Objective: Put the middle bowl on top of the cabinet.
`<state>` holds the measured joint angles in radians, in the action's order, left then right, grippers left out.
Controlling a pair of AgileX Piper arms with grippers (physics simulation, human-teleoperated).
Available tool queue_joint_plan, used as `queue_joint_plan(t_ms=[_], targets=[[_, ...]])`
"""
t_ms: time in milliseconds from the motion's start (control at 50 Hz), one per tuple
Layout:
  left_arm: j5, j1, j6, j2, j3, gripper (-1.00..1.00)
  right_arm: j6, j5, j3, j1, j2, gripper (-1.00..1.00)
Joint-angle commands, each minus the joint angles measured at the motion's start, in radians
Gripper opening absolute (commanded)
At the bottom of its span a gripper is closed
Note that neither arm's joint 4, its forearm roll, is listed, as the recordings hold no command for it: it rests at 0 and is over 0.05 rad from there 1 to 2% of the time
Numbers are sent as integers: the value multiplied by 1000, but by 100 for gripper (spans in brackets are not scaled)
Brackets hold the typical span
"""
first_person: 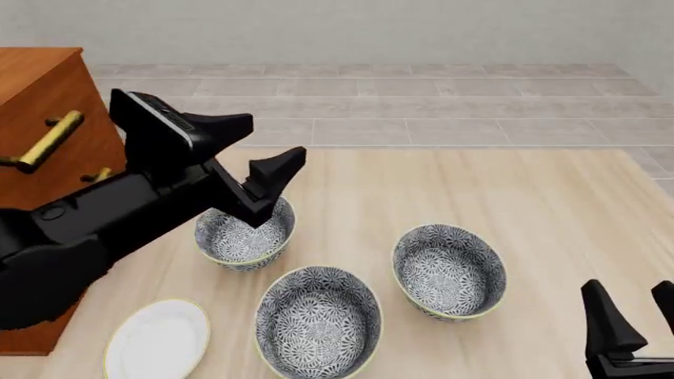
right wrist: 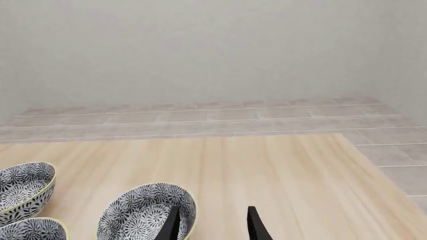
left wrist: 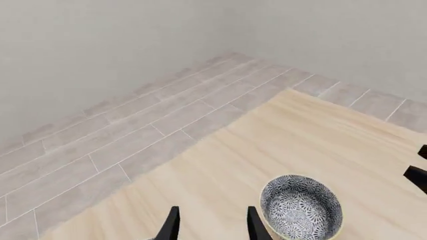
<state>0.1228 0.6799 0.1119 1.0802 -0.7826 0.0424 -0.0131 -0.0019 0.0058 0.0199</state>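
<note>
Three blue-and-white floral bowls stand on the table. The middle bowl (first_person: 318,320) is the one nearest the front edge, and its rim shows in the right wrist view (right wrist: 30,230). The left bowl (first_person: 240,237) lies partly under my left gripper (first_person: 282,183), which hovers above it, open and empty, pointing right. The right bowl (first_person: 450,271) also shows beside the open left gripper (left wrist: 212,220) in the left wrist view (left wrist: 301,207). My right gripper (first_person: 637,312) is low at the front right, open and empty (right wrist: 212,220). The cabinet (first_person: 43,118) stands at the far left.
A flat white plate (first_person: 158,339) lies at the front left beside the cabinet's base. The left arm (first_person: 95,229) crosses in front of the cabinet. Brass handles (first_person: 47,140) stick out of the cabinet's front. Tiled floor lies beyond the table's far edge.
</note>
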Motion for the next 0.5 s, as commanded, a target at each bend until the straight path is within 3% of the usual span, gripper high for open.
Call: queue_joint_plan(t_ms=[20, 500], targets=[[-13, 31, 12, 82, -63, 100, -1, 0, 1, -1, -1, 100], [-63, 75, -8, 256, -221, 100, 14, -1, -1, -4, 0, 100]])
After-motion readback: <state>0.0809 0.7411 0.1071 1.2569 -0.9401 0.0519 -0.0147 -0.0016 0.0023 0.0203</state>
